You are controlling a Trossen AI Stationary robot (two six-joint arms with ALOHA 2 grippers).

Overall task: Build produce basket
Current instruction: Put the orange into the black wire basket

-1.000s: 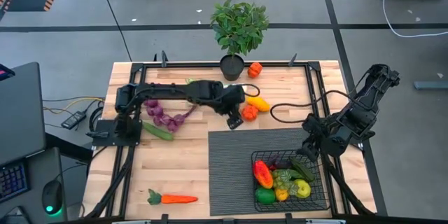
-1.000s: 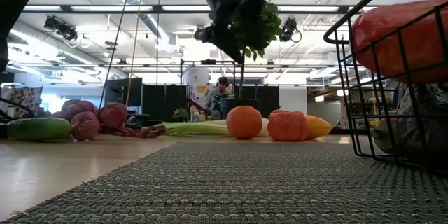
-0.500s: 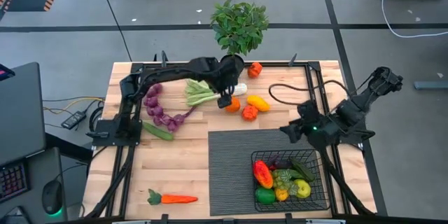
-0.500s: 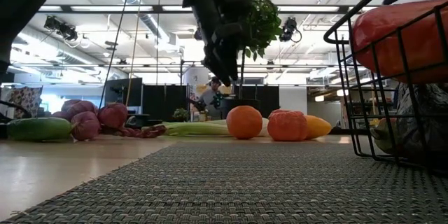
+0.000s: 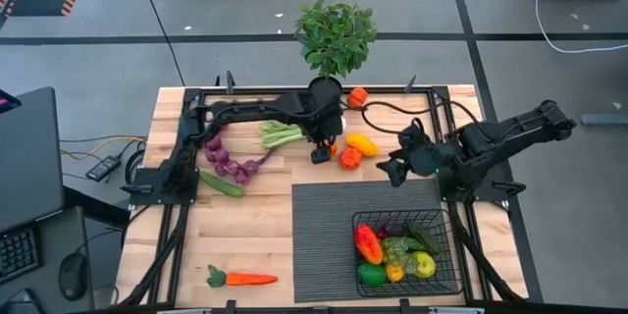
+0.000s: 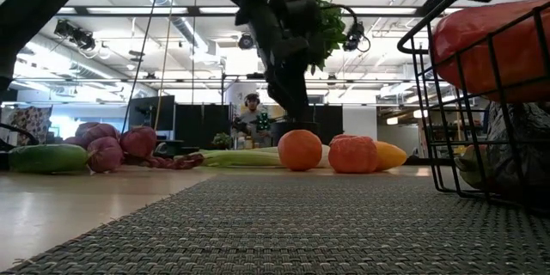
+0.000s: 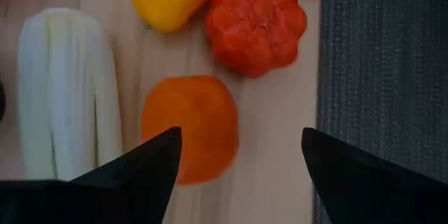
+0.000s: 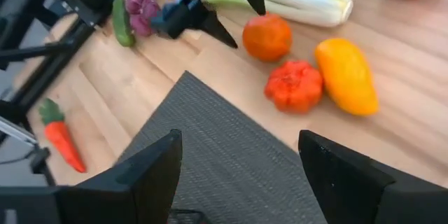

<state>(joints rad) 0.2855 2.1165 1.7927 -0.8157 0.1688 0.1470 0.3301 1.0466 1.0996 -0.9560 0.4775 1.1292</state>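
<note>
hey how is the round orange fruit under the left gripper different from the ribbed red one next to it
The orange fruit has a smooth, plain skin; the ribbed red piece is lobed like a small pumpkin. The orange fruit is lighter orange, the red piece a deeper red-orange. The orange fruit lies beside the leek with the left gripper open above it; the red piece lies nearer the dark mat, by the yellow pepper. Both rest on the wooden table, outside the basket.

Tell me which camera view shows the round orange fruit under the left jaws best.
The left wrist view: the orange fruit fills the middle, partly behind one dark finger. The right wrist view shows it whole but farther off. The low view shows it side-on. In the high view the arm mostly hides it.
</note>
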